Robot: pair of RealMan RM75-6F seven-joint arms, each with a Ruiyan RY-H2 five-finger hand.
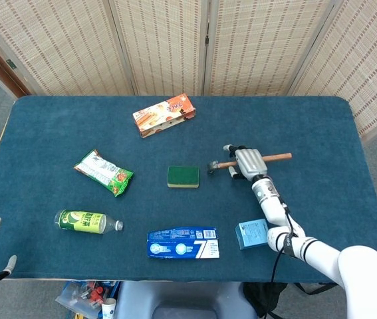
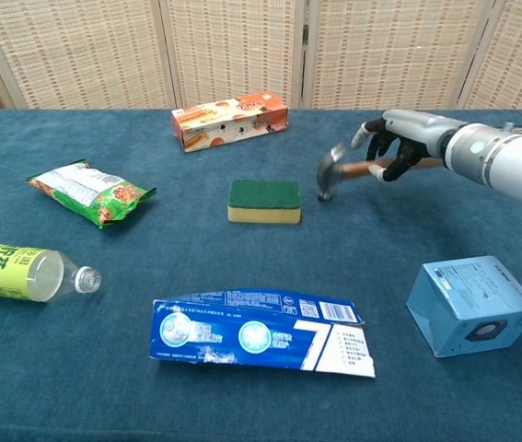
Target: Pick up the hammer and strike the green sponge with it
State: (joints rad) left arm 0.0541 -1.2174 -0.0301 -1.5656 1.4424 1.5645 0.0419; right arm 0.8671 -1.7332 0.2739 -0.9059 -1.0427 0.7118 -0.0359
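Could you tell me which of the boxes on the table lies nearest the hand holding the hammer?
The small light-blue box, below the right hand; the orange and blue-white cartons lie farther left.

Green-topped yellow sponge (image 2: 263, 201) on dark teal table (image 2: 104, 368)
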